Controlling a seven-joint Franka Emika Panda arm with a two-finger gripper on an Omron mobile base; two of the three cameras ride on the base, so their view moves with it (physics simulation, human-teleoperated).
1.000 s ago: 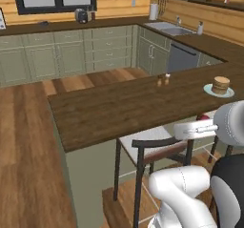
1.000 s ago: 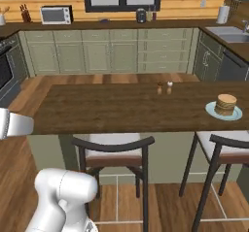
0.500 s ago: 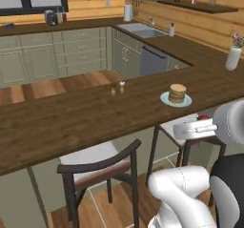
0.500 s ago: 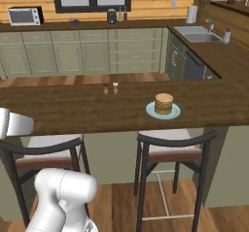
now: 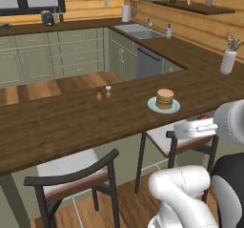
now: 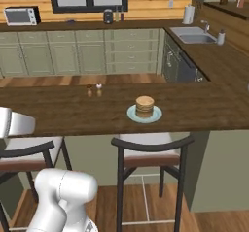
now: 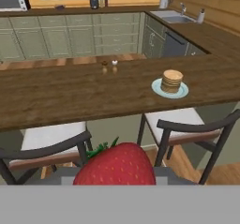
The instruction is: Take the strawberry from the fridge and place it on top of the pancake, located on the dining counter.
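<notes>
On the long dark brown wooden counter [image 6: 63, 110] sits a stack of round tan pancakes [image 6: 145, 106] on a pale blue plate [image 6: 132, 114]. Two small shakers [image 6: 94, 90] stand to its left. Dark-framed stools [image 6: 148, 151] wait on the near side. Closed jaws grip the bright red strawberry [image 7: 117, 166], near the camera.

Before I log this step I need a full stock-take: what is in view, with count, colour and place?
strawberry: one, bright red, held in the gripper.
pancake: one tan stack on a pale blue plate, on the dining counter.
dining counter: one, dark brown wood.
shakers: two, small, on the dining counter left of the plate.
stools: two, dark frames, pale seats, under the counter edge.
microwave: one, white, far worktop.
sink: one, grey, right worktop.
vase: one, pale, far right.
gripper: one, shut on the strawberry.
</notes>
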